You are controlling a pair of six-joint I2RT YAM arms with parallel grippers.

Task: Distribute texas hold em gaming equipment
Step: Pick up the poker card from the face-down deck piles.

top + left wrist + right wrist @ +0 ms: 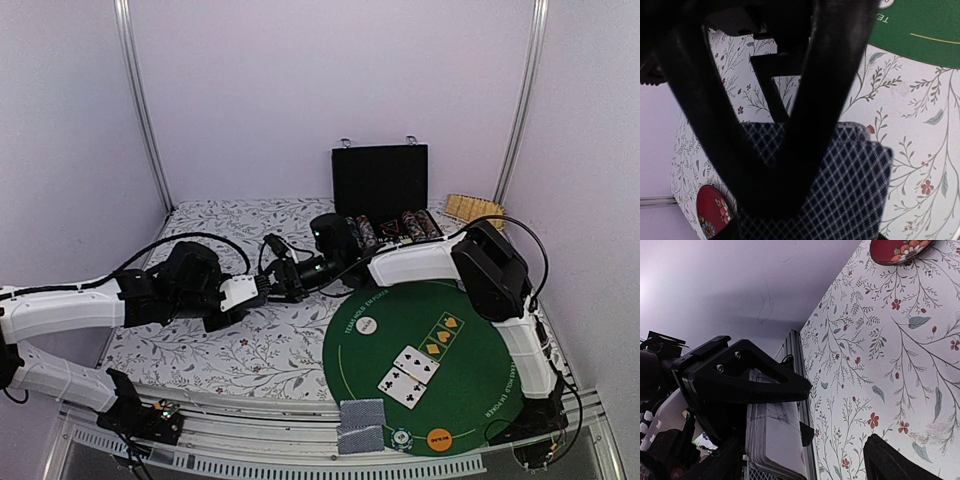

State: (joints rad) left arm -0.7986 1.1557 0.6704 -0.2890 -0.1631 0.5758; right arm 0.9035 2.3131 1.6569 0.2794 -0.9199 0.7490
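My left gripper (243,301) (774,200) is part open around a deck of playing cards (855,190) with blue patterned backs, held above the floral cloth. My right gripper (288,276) (805,465) is open right at the deck (775,440), one fingertip (890,460) on each side, not closed on it. On the round green mat (480,390) lie two face-up cards (410,375), a white disc (367,325), two face-down cards (361,426), a striped chip (402,437) and an orange disc (438,437).
An open black case (380,180) with rows of chips (400,228) stands at the back, a woven tan piece (470,208) beside it. A red dish (712,210) (897,249) lies on the floral cloth (250,345). White walls close in on three sides.
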